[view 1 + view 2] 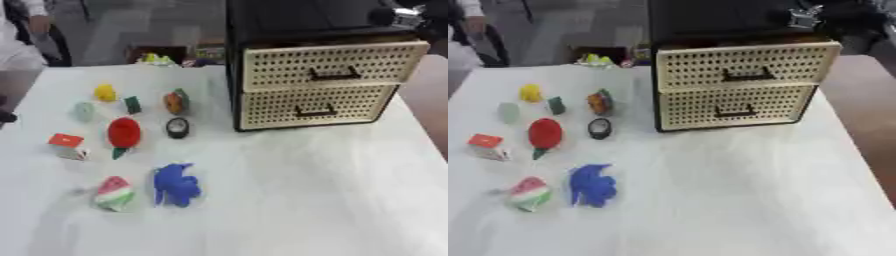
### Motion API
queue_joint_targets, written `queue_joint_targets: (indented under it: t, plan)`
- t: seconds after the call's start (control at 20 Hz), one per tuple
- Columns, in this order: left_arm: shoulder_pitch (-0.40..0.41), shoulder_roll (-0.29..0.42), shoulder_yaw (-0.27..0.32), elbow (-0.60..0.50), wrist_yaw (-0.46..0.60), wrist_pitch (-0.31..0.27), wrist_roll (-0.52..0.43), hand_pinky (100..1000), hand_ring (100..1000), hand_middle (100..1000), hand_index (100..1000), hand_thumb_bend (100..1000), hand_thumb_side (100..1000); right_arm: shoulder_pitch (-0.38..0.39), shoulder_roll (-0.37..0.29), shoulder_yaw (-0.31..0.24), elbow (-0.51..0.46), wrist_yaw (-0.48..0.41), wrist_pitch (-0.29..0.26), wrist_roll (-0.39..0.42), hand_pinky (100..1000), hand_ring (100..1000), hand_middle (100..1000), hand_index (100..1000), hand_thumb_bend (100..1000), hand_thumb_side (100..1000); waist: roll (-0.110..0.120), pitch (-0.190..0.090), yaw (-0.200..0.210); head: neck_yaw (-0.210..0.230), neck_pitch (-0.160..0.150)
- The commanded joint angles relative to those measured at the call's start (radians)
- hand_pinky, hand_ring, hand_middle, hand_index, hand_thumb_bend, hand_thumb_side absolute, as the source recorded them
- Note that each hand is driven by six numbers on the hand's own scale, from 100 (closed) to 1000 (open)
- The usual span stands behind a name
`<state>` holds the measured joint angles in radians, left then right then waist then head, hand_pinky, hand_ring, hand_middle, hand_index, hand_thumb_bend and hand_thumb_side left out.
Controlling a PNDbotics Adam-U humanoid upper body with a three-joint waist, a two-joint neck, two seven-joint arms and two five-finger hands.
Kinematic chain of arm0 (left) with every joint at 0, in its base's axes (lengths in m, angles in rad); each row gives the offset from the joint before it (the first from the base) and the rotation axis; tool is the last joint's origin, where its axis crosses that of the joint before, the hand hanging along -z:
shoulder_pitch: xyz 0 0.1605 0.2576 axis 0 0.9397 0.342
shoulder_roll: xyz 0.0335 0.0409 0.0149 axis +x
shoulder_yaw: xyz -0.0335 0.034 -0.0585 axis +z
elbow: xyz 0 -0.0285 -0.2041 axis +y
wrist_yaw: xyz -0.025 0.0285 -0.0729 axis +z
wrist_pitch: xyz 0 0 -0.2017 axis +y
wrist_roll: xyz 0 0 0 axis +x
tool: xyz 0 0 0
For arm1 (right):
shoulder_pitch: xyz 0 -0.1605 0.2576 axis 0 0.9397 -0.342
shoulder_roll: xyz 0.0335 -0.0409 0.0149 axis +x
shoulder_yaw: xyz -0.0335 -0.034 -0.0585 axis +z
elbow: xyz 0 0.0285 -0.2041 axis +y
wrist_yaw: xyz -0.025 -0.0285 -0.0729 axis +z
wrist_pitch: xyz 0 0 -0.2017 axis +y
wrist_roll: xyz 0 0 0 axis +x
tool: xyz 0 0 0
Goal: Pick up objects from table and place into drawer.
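White tabletop (306,200) in the left eye view, toys bunched at its left: blue toy (176,185), red toy (123,132). Top drawer (328,65) looks pulled out slightly; a snag there could tip the cabinet (289,20).

Right eye view: right arm (805,17) over the cabinet, fingers unreadable. Open room lies right of the toys.

One black cabinet (262,60) stands far right, with two cream drawers: the top drawer (331,64) and the bottom drawer (315,105). Nine small toys lie on the left of one white table (306,200).
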<state>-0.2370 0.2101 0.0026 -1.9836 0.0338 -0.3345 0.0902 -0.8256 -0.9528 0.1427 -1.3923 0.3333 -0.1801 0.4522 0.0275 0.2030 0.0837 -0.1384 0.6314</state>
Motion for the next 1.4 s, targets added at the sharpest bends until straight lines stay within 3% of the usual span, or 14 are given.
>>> queue_joint_targets:
  t: [0.05,0.2,0.25,0.3,0.8,1.1,1.4]
  plan:
    - [-0.011,0.026,0.004,-0.016,0.001,0.002,0.002,528,626,628,719,100,1000,0.006,-0.051,-0.006,-0.046,-0.042,-0.001,0.018,100,100,100,831,745,1000,-0.005,-0.019,-0.003,0.007,-0.006]
    - [-0.013,0.029,0.005,-0.016,0.003,0.002,0.004,528,626,628,720,100,1000,0.054,-0.082,0.000,-0.099,-0.065,0.005,0.020,100,100,100,833,766,1000,-0.007,-0.022,-0.005,0.010,-0.013]
    - [-0.014,0.030,0.005,-0.016,0.004,0.002,0.004,528,626,628,720,100,1000,0.070,-0.091,0.000,-0.118,-0.072,0.008,0.017,100,100,100,833,817,1000,-0.007,-0.023,-0.005,0.010,-0.015]
    - [-0.014,0.030,0.005,-0.016,0.005,0.002,0.004,528,626,628,720,100,1000,0.084,-0.098,0.000,-0.136,-0.080,0.012,0.013,100,100,100,833,763,1000,-0.007,-0.023,-0.005,0.010,-0.016]
    - [-0.019,0.031,0.004,-0.016,0.009,0.000,0.003,528,626,629,720,100,1000,0.212,-0.152,0.014,-0.288,-0.150,0.072,0.003,100,100,100,836,770,1000,-0.006,-0.021,-0.004,0.003,-0.028]
    - [-0.020,0.029,0.003,-0.016,0.011,0.001,0.000,528,626,629,719,100,1000,0.249,-0.158,0.035,-0.334,-0.167,0.114,0.024,100,100,100,844,776,1000,-0.006,-0.020,0.001,0.000,-0.030]
    - [-0.020,0.026,0.001,-0.016,0.011,0.002,-0.003,527,626,629,718,100,1000,0.245,-0.141,0.050,-0.318,-0.179,0.142,0.062,100,100,100,846,756,1000,-0.005,-0.018,0.006,-0.006,-0.029]
